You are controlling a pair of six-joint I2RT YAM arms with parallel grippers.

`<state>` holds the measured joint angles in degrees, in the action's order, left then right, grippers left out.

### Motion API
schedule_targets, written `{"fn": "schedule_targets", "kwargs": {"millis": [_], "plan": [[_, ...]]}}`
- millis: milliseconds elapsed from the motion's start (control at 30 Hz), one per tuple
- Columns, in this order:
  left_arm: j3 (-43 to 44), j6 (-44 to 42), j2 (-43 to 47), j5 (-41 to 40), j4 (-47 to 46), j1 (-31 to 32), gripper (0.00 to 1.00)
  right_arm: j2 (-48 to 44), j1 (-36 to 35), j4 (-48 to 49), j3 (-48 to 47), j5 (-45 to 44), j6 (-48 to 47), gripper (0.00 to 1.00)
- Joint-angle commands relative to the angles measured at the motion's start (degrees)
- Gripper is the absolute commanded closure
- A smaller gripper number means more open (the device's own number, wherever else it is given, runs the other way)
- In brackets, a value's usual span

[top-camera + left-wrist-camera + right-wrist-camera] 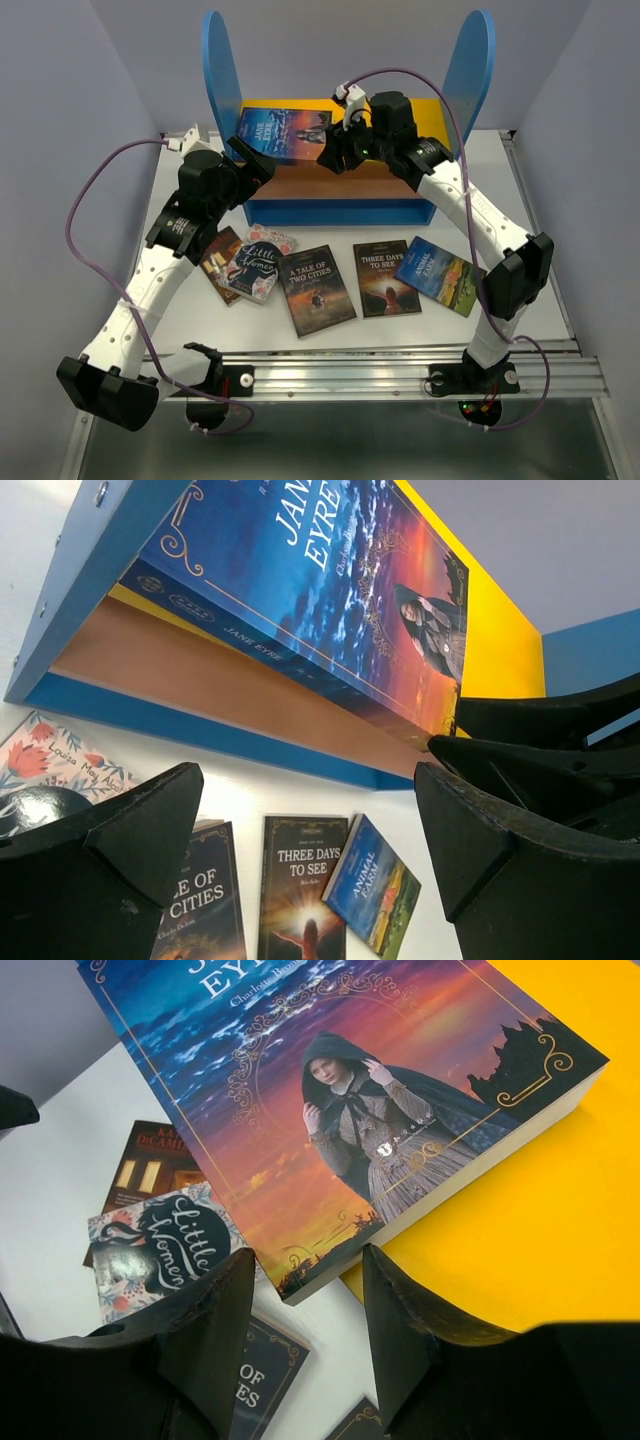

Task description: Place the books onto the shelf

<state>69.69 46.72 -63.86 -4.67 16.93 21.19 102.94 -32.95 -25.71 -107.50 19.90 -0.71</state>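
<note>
Jane Eyre (283, 133), on shelf (215, 70): placement likely finishing. Right pincer (308, 1255) part-spread astride its corner (left pincer (308, 775) wide, empty). Next: withdraw cleanly.

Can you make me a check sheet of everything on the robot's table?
Surface: white table.
Job's things: Jane Eyre lies against the shelf; Little Women, A Tale of Two Cities, Three Days to See, Animal Farm and a brown book lie on the table.
Clutter: nothing seen.
Grippers: left gripper jaws wide open, empty; right gripper jaws partly apart at Jane Eyre's corner, grip unclear.
Cables: purple cables loop over both arms.
Surroundings: grey walls.
</note>
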Motion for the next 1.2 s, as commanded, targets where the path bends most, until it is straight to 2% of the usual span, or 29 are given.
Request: {"fn": "schedule_targets", "kwargs": {"millis": [0, 233, 400, 533, 667, 733, 767, 867, 933, 1033, 1067, 1167], "plan": [[-1.14, -2.51, 1.98, 1.06, -2.51, -0.62, 0.01, 1.56, -0.10, 2.07, -4.37, 0.23, -3.51, 0.49], [-1.58, -2.95, 2.86, 0.36, -2.43, -1.06, 0.01, 3.06, -0.10, 2.51, -5.00, 1.89, -3.77, 0.48], [-1.75, -3.04, 2.77, 1.50, -2.43, -1.06, 0.01, 4.11, -0.10, 3.65, -5.52, -1.88, -3.69, 0.48], [-2.36, -3.04, 3.30, 1.33, -2.16, -1.15, 0.01, 2.71, -0.10, 4.09, -3.86, 0.31, -3.25, 0.45], [-4.21, -2.95, 4.35, 2.99, -2.60, -1.15, 0.01, -0.10, -0.10, 6.46, -1.40, -2.40, -1.93, 0.33], [-5.17, -3.30, 4.88, 4.13, -2.60, -1.15, 0.01, -1.33, -0.10, 6.38, -1.22, -4.07, -1.75, 0.22], [-6.40, -3.39, 5.23, 4.40, -2.25, -1.15, 0.01, -1.77, -0.10, 6.38, -1.04, -5.39, -1.66, 0.21], [-9.39, -3.39, 7.33, 7.38, -1.20, -1.06, 0.01, -5.54, -0.10, 6.29, 1.41, -8.81, -0.70, 0.00], [-14.48, -3.56, 9.71, 9.76, -1.28, -1.15, 0.01, -8.70, -0.10, 6.20, 4.56, -10.92, 0.62, 0.00], [-23.00, -2.95, 12.96, 13.01, -1.37, -1.06, 0.01, -18.10, -0.10, 6.46, 16.85, -13.75, 7.64, 0.00], [-27.55, -3.21, 14.01, 15.45, -1.89, -0.98, 0.01, -22.99, -0.10, 6.64, 24.02, -13.40, 10.70, 0.00], [-32.94, -4.09, 15.16, 19.07, -2.69, -0.54, 0.01, -29.70, -0.62, 8.57, 35.13, -10.86, 14.50, 0.00]]}}
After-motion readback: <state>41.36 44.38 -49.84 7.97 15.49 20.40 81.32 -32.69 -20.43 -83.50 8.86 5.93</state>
